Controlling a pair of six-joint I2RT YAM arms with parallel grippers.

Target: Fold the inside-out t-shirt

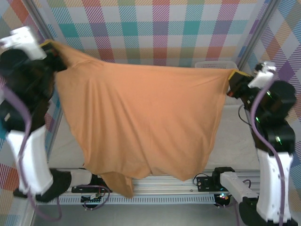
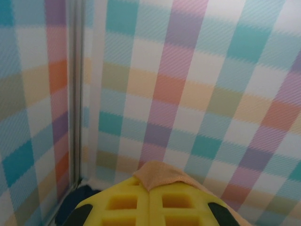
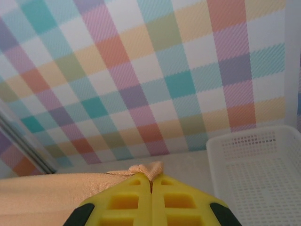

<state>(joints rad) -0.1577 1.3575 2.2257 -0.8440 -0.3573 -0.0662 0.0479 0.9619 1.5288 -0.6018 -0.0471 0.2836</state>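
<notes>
Nearest the arm bases, at 6 o'clock in the top view, the lower edge of the inside-out t-shirt [image 1: 141, 117] droops over the metal rail [image 1: 164, 186], with one corner hanging lowest toward 7 o'clock. Above that, the tan cloth spreads as a wide sheet over the middle of the table [image 1: 233, 136], lifted off it rather than lying flat. Its upper edge is pulled taut between two corners. At 10 o'clock the left gripper [image 1: 51, 54] is closed, and its wrist view shows the yellow fingers [image 2: 122, 202] pressed together with a tuft of cloth pinched between them. At 2 o'clock the right gripper [image 1: 231, 80] is likewise clamped tight on a small bunch of fabric [image 3: 146, 169]. Farther back a white basket [image 1: 216, 64] sits at 1 o'clock against the plaid wall [image 1: 155, 28]. As a judgement, the job is at an early stage. The shirt is spread and held up, no crease or fold shows, and laying it flat and making every fold are yet to be done.
</notes>
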